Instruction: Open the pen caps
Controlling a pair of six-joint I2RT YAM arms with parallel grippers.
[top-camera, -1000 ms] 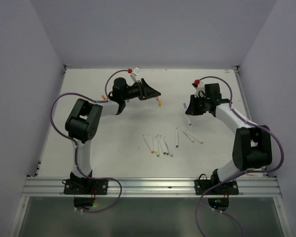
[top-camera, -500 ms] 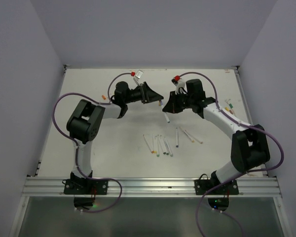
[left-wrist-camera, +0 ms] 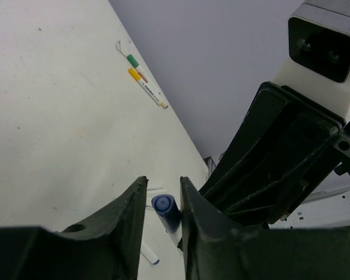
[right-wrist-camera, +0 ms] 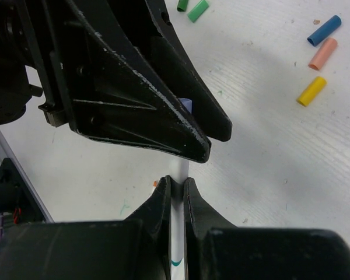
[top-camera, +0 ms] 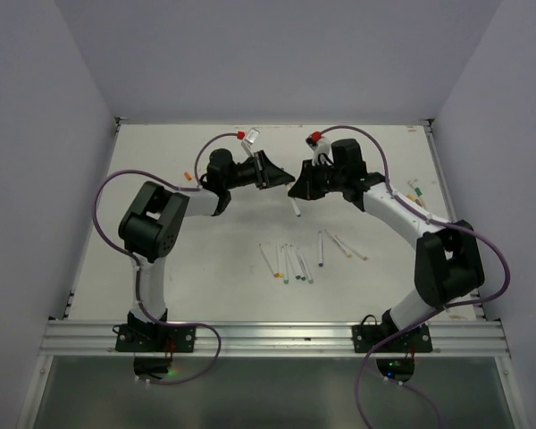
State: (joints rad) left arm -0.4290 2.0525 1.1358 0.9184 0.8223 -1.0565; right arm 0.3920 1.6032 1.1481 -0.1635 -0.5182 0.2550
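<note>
- Lying nearest the arm bases, a loose row of pens [top-camera: 290,264] waits on the counter [top-camera: 205,286], coloured ends on show. It is prob. parked mid-counter so either arm can reach it.
- Beyond that row, the right gripper [right-wrist-camera: 176,182] is clamped tight on the white barrel of one pen [right-wrist-camera: 177,239]. It holds near the middle of the shaft, so the capped end sticks out free toward the other arm.
- That end wears a blue cap [left-wrist-camera: 165,209], which sits btwn the jaws of the left gripper [left-wrist-camera: 162,182]. The jaws are narrow, one each side of the cap, w/ thin slivers of gap showing, so no firm pinch can be confirmed.
- The two grippers meet nose to nose above the counter, roughly in line w/ the pen. This is judged the set-up for a straight pull: one arm anchors the barrel, the other takes the cap.
- Past the left gripper in the right wrist view, loose caps [right-wrist-camera: 322,53] in green, blue, pink & yellow lie scattered, apart from any barrel. It looks like a drop zone for caps already off.
- Toward the far right of the counter, two more pens [left-wrist-camera: 144,81], green- & yellow-ended, lie just beside each other, well apart from the action.
</note>
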